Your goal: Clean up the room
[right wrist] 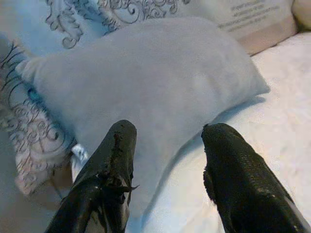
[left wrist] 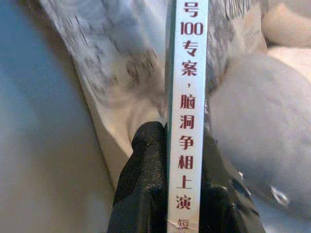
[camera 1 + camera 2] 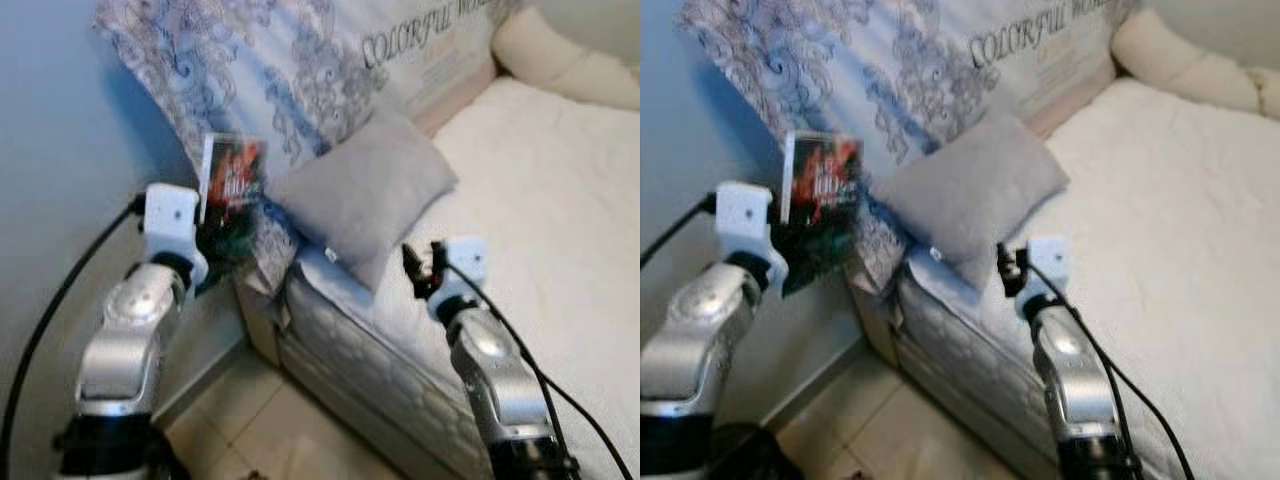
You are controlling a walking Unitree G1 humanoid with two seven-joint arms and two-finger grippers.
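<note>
Left wrist view: left end effector (image 2: 184, 189) pinches book (image 2: 187, 97); right end effector (image 1: 167, 160) spread near pillow (image 1: 155, 77).

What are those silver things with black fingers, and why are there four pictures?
Those are a robot's two arms. Two pictures come from cameras in its head, looking down at a bed. The other two come from little cameras on its wrists, looking along its black fingers. The left hand is pinching a book, holding it upright beside the bed; the left wrist picture shows the book's white spine with red writing between the fingers. The right hand is open and holds nothing; it points at a grey pillow lying on the bed. Behind the pillow is a patterned headboard.
</note>
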